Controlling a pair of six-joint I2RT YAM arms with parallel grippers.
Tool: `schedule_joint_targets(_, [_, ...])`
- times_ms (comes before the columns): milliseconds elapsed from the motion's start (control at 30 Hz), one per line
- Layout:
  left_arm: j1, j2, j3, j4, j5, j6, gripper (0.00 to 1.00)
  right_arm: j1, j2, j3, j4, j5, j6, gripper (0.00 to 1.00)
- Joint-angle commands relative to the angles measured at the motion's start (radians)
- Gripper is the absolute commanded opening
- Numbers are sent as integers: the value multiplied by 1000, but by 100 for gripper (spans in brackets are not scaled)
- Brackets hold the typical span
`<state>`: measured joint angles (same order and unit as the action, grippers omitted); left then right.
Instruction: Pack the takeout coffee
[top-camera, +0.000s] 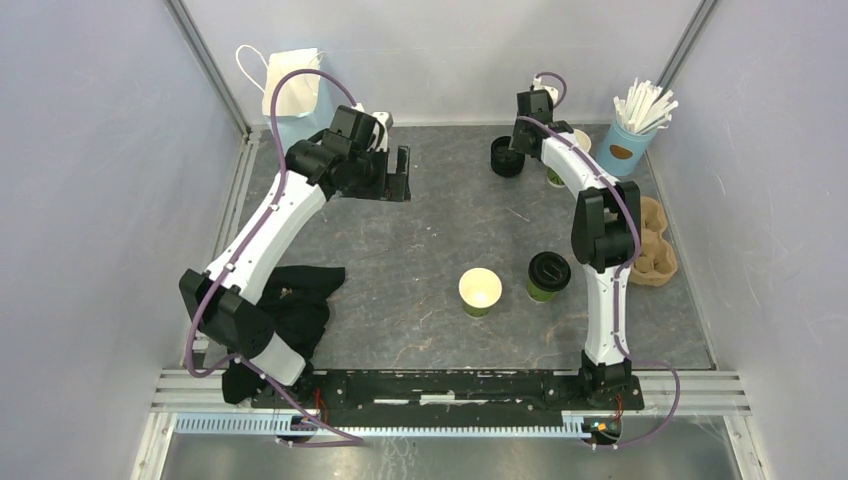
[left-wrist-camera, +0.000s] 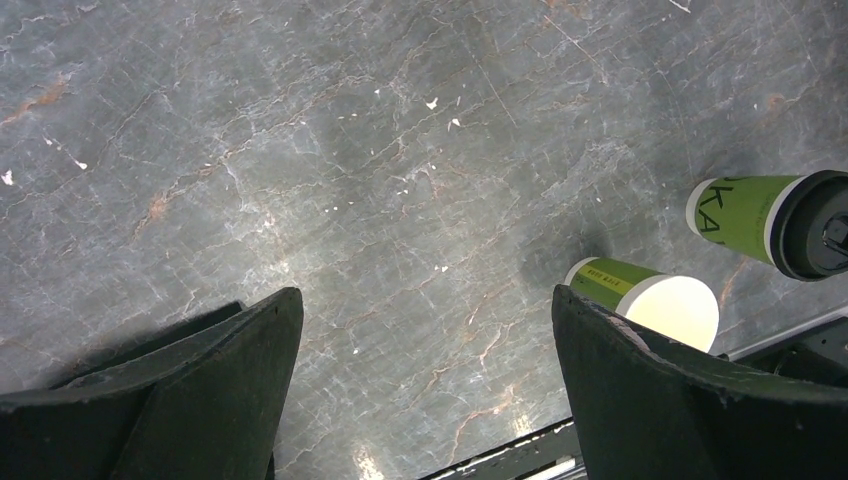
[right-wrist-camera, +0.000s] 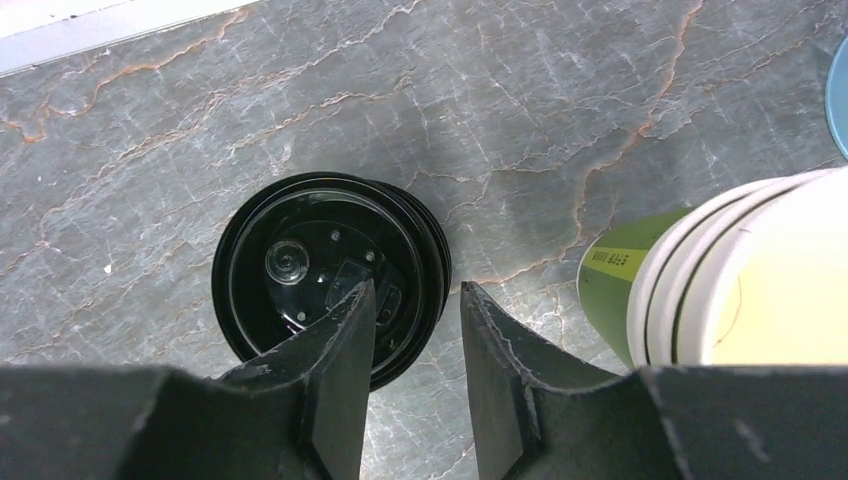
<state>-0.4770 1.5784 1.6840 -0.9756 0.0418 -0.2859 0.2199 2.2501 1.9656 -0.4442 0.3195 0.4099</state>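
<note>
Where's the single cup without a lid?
In the top view, the lidless cup stands near mid-table, slightly right of centre, just left of the lidded cup, not touching it.

Lidded cup (top-camera: 548, 276) right of lidless cup (top-camera: 480, 292)

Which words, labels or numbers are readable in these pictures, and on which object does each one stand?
"KA", large dark letters, cut off at the edge, on the green side of the lidded cup.
Small print on the open cup: too small to read.
Small print on the stacked cups: blurred, unreadable.

Lab test booth, white partition walls (top-camera: 90, 150)
</note>
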Motion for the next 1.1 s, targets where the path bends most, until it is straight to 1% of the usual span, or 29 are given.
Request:
schedule_joint_targets(0, [10,6,39,7,-5,45,100,-1,27,61,6,30,-27,41])
schedule_joint_targets(100, [13,8,41,6,-3,43,100,-1,39,62,6,34,-32,38])
schedule_joint_targets(300, [17,15,46,7,3,44,100,-2,51,64,7,51,-43,36])
schedule_joint_targets(567, [21,19,51,7,9,42,100,-2,55,70,4,68,-66,25])
schedule_joint_targets(633, [21,19,51,9,10,41,100,-3,55,72,5,70,-69,24])
schedule_joint_targets(700, [22,19,50,10,13,41,100,-1,57,73,6,69,-69,25])
schedule_joint_targets(800, [23,18,48,9,14,42,100,-2,61,72,5,63,-70,31])
schedule_joint_targets(867, [23,16,46,10,14,42,100,-2,64,73,6,58,-69,33])
schedule_joint_targets(1067, [23,15,45,10,14,42,100,-2,73,75,7,46,-67,32])
